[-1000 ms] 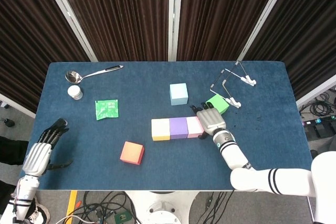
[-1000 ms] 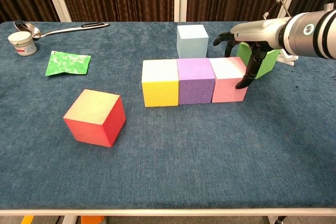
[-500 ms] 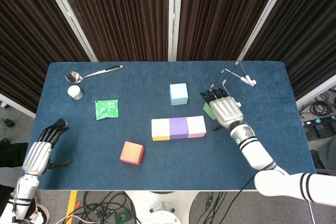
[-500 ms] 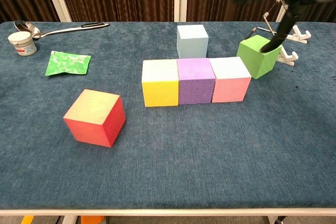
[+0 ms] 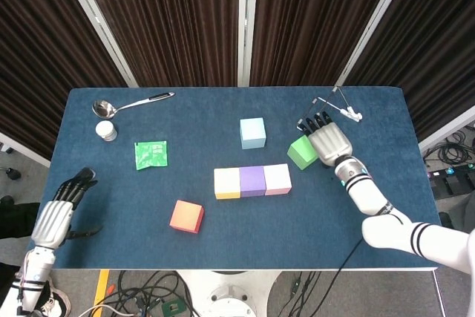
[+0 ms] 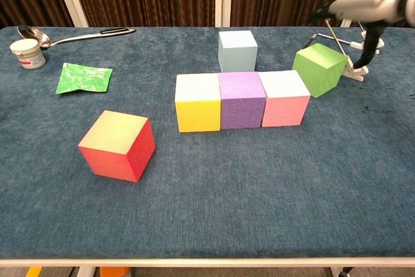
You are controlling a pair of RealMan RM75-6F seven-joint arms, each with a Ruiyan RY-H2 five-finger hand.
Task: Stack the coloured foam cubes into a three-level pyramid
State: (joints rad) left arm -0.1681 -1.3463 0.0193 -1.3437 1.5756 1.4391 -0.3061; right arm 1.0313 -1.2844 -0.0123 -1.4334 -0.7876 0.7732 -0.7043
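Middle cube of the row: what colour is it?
Purple, between the yellow cube and the pink cube; clearest in the chest view.

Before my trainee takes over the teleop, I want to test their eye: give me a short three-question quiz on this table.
1. True or false: the yellow cube, purple cube and pink cube form one touching row.
2. Which cube sits nearest the right hand? A red, B green, C light blue.
3. Fill in: the left hand holds ____.

Key: 1 true. 2 B, the green cube. 3 nothing; it is open near the table's edge.
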